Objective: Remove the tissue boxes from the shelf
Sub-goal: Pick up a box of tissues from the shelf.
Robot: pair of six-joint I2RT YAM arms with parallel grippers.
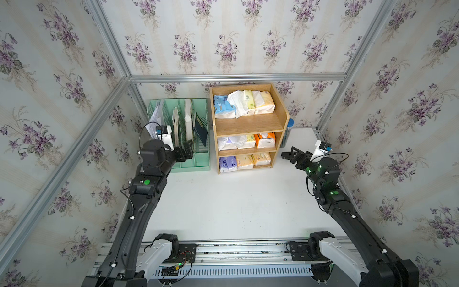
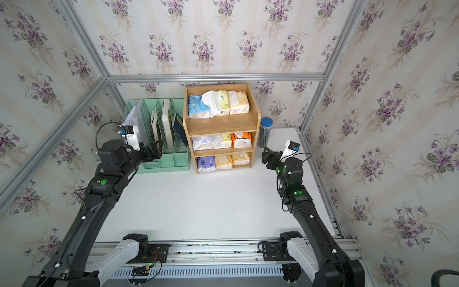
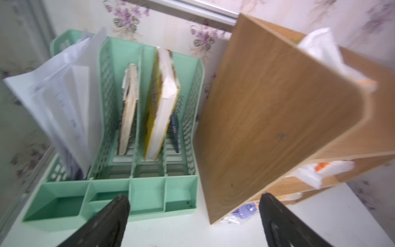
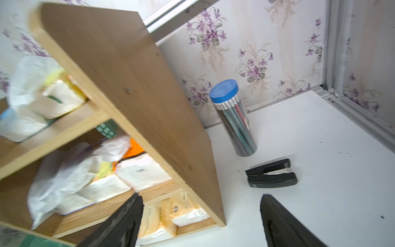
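Flanking the shelf, fingers spread, empty.

The shelf stands at the back of the tabletop, against the rear wall. The tissue boxes sit side by side in a row on each of its three tiers. Just beside the shelf on its left stands the file rack, with loose papers in its leftmost slot and books upright in the slots to the right. To the right of the shelf, near the rear wall, stands a pencil canister; a stapler lies on the tabletop in front of it. The left gripper hangs before the file rack, and the right gripper is to the right of the shelf's lower tiers.
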